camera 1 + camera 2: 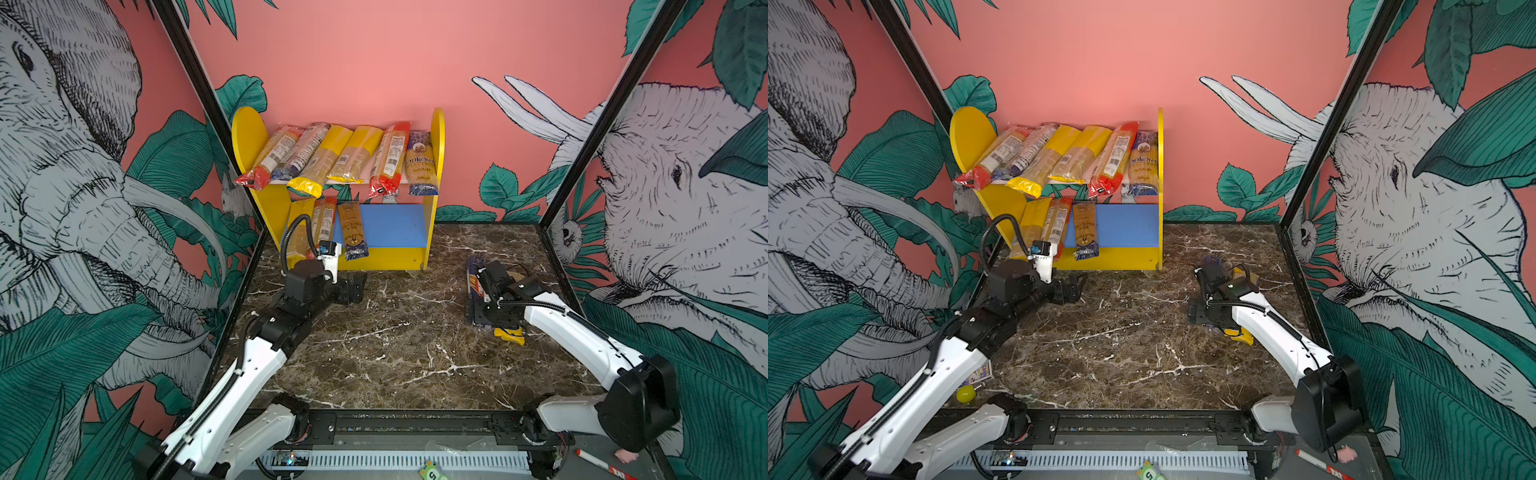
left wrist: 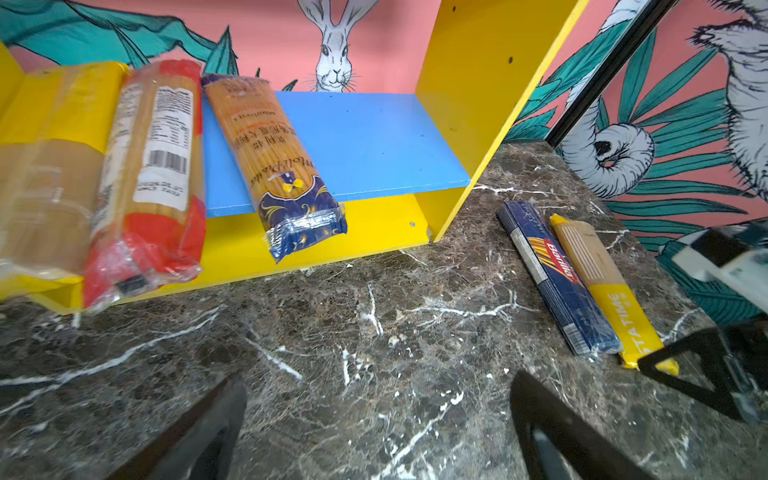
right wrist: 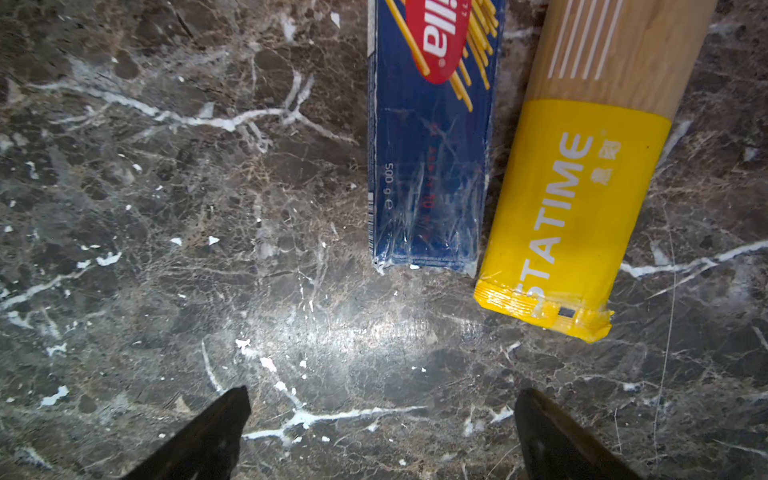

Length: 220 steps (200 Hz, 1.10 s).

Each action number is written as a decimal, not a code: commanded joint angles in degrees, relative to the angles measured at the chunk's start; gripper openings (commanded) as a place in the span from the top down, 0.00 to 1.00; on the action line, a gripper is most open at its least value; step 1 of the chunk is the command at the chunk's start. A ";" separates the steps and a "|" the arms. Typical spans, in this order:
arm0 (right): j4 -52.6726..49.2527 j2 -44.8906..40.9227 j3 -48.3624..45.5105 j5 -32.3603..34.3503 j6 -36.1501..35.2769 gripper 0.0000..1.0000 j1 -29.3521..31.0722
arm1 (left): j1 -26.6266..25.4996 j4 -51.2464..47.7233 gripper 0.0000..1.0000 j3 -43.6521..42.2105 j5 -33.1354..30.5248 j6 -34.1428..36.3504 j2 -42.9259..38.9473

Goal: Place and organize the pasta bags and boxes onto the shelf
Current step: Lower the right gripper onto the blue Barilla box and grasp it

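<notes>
The shelf stands at the far left of the bench. Six bags lie on its upper tier, long axes running near to far, most slanting rightward as they go back, near ends overhanging the front edge: two red-ended, two yellow, two dark blue. Three more bags crowd the left of the blue lower board, pointing the same way: one yellow, one red, one dark blue. On the right of the bench the Barilla box and one yellow bag lie flat just beside each other, box on the left, both lengthwise near to far. The right hand hangs over their near ends, spread wide and empty. The left hand, also wide and empty, sits high in front of the shelf.
</notes>
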 commanded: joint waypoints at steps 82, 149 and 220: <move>8.09 17.89 4.09 4.38 -4.27 0.01 -3.99 | -0.17 -20.69 0.00 -2.14 0.20 -0.91 -14.93; 11.20 22.50 3.95 1.66 -3.85 0.02 -7.34 | -0.16 -21.19 0.00 -1.42 2.79 0.09 -14.42; 14.51 23.12 0.13 -2.13 -3.70 0.27 -7.41 | -0.17 -16.13 0.00 -0.40 6.75 1.13 -8.17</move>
